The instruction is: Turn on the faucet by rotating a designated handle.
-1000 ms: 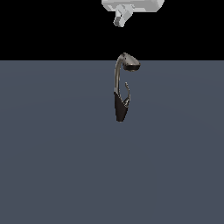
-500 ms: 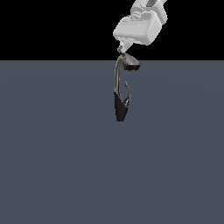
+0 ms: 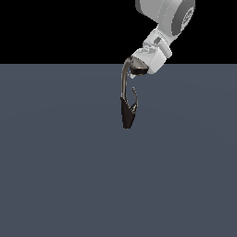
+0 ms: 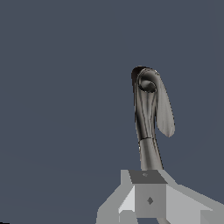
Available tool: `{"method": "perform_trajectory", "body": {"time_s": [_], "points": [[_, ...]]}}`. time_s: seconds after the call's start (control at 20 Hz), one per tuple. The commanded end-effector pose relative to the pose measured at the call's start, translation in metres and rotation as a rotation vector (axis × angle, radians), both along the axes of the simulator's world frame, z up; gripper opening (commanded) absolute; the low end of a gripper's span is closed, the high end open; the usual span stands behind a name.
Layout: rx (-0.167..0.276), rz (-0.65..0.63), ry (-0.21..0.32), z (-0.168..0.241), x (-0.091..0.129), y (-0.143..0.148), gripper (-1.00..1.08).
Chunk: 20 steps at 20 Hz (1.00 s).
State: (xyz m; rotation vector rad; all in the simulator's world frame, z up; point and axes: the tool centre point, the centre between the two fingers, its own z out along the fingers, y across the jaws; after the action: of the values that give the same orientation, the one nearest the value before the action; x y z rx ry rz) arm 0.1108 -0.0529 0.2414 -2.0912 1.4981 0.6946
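Observation:
The faucet (image 3: pixel 124 92) stands upright on the grey surface, with a dark tapered base (image 3: pixel 127 116), a tall arched neck and a flattened spout head (image 3: pixel 137 68). The handle (image 3: pixel 134 98), a thin curved lever, rises from the base on the exterior view's right. My gripper (image 3: pixel 134 76) reaches down from the upper right and sits right against the spout head, above the handle and apart from it. In the wrist view the faucet (image 4: pixel 146 113) lies straight ahead, and the gripper (image 4: pixel 148 199) shows as one grey block with its fingers together and nothing between them.
The flat grey surface (image 3: pixel 60 176) spreads all around the faucet. The white arm (image 3: pixel 166 18) enters from the top of the exterior view's right. No other objects show.
The hand has come down from the top edge to the spout head, and the arm has swung toward the exterior view's right. The faucet and handle have not moved.

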Motion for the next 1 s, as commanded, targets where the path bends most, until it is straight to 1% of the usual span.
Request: {"method": "perform_trajectory", "body": {"time_s": [0.0, 0.25, 0.45, 0.95], "points": [[0.018, -0.041, 0.027, -0.018, 0.008, -0.003, -1.0], [0.044, -0.098, 0.067, -0.044, 0.017, -0.009, -1.0], [0.057, -0.126, 0.087, -0.057, 0.02, -0.011, -1.0], [0.062, -0.138, 0.096, -0.063, 0.02, -0.012, -1.0]]}}
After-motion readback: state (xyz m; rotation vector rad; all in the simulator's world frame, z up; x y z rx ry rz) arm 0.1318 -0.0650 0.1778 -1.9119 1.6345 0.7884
